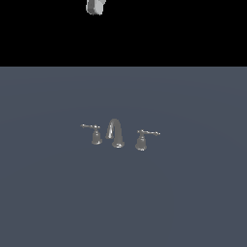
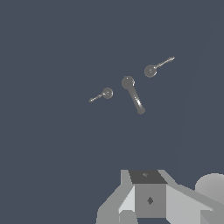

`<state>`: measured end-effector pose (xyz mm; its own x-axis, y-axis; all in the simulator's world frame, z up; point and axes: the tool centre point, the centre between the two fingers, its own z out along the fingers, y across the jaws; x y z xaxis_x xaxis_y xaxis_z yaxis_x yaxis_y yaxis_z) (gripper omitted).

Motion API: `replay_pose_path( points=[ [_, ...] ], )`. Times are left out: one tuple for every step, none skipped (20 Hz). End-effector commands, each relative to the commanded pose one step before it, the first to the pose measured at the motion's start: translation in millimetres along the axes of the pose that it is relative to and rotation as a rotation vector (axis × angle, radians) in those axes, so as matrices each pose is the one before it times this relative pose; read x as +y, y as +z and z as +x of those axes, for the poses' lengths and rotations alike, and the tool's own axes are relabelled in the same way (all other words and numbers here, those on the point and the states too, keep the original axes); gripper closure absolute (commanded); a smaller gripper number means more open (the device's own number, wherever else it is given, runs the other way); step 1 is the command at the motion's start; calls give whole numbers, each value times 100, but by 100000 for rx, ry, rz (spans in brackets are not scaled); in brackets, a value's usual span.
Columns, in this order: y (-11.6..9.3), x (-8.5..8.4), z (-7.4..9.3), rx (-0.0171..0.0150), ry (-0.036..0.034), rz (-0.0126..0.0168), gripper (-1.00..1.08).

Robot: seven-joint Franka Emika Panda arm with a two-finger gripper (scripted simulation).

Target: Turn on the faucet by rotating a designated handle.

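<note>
The faucet [image 1: 116, 133] is a tiny chrome set on the grey floor, with an arched spout [image 1: 115, 132] between two lever handles. The handle [image 1: 95, 133] stands at the exterior view's left of the spout, its thin lever pointing left. From above, the wrist view shows the handle [image 2: 106, 93], the spout [image 2: 133, 95] and the twin handle [image 2: 151, 70]. My gripper [image 2: 148, 199] hangs high above the faucet and touches nothing. Only its grey body shows, so I cannot tell how the fingers stand. A bit of the arm [image 1: 95, 6] shows at the exterior view's top edge.
The twin handle [image 1: 142, 139] stands at the exterior view's right of the spout, lever pointing right. A flat grey floor [image 1: 123, 202] surrounds the faucet on all sides.
</note>
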<state>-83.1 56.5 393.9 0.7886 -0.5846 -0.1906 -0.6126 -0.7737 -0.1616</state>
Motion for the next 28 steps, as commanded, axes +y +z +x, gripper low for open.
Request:
replay_pose_path(
  points=[
    [1782, -1279, 1082, -1280, 7521, 401, 108],
    [729, -503, 391, -389, 2985, 28, 108],
    [742, -501, 375, -336, 3000, -13, 108],
    [754, -499, 358, -280, 3014, -51, 108],
    [765, -496, 342, -221, 3026, -85, 108],
    [775, -493, 326, -161, 3035, -114, 108],
    [785, -488, 310, -99, 3043, -140, 108],
    [795, -484, 293, -35, 3047, -162, 108],
    [803, -479, 278, 30, 3052, -180, 108],
    [811, -473, 262, 97, 3053, -194, 108],
    [819, -467, 247, 164, 3052, -203, 108],
    [825, -460, 231, 231, 3049, -207, 108],
    [831, -453, 216, 299, 3044, -207, 108],
    [836, -445, 201, 367, 3038, -203, 108],
    [840, -437, 187, 434, 3029, -195, 108],
    [844, -428, 172, 501, 3018, -181, 108],
    [847, -419, 158, 567, 3006, -164, 108],
    [849, -409, 144, 631, 2991, -142, 108],
    [850, -400, 131, 694, 2975, -116, 108],
    [851, -390, 117, 755, 2956, -85, 108],
    [850, -379, 104, 815, 2937, -51, 108],
    [849, -369, 92, 872, 2916, -12, 108],
    [848, -358, 79, 926, 2891, 30, 108],
    [845, -346, 67, 977, 2867, 76, 108],
    [842, -335, 55, 1025, 2841, 126, 108],
    [837, -323, 43, 1070, 2812, 179, 108],
    [832, -312, 32, 1112, 2783, 235, 108],
    [827, -300, 21, 1150, 2752, 294, 108]
  ],
)
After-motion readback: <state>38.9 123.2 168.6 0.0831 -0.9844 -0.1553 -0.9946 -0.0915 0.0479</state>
